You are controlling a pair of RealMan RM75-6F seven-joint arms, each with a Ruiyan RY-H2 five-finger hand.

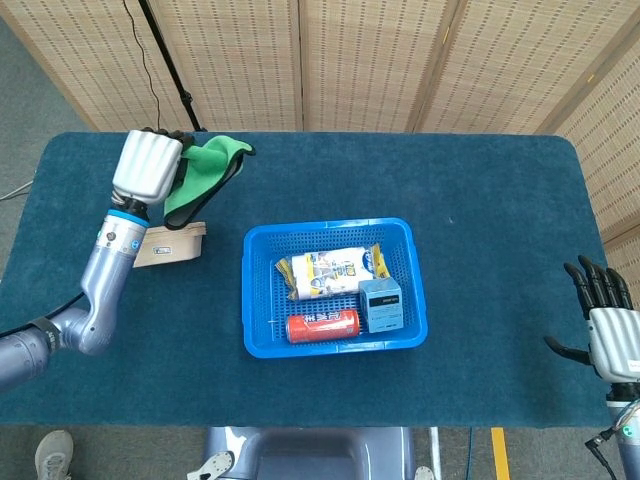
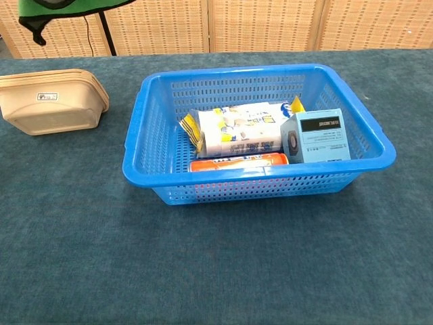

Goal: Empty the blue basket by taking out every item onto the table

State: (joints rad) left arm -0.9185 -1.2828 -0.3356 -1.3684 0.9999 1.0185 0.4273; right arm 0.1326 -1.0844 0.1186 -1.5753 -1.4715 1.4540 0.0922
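Note:
The blue basket (image 1: 256, 300) (image 2: 139, 169) sits mid-table and holds a white and yellow snack packet (image 1: 331, 272) (image 2: 238, 130), a red can (image 1: 322, 325) (image 2: 237, 162) and a small blue box (image 1: 384, 304) (image 2: 318, 135). My left hand (image 1: 148, 166) grips a green cloth (image 1: 203, 165) (image 2: 64, 7) raised above the table's far left, over a beige container. My right hand (image 1: 606, 328) hangs off the table's right edge, fingers spread, holding nothing.
A beige lidded container (image 1: 165, 247) (image 2: 49, 101) lies left of the basket, partly under my left arm. A black stand pole (image 1: 170, 62) rises behind the table's far left. Wicker screens stand behind the table.

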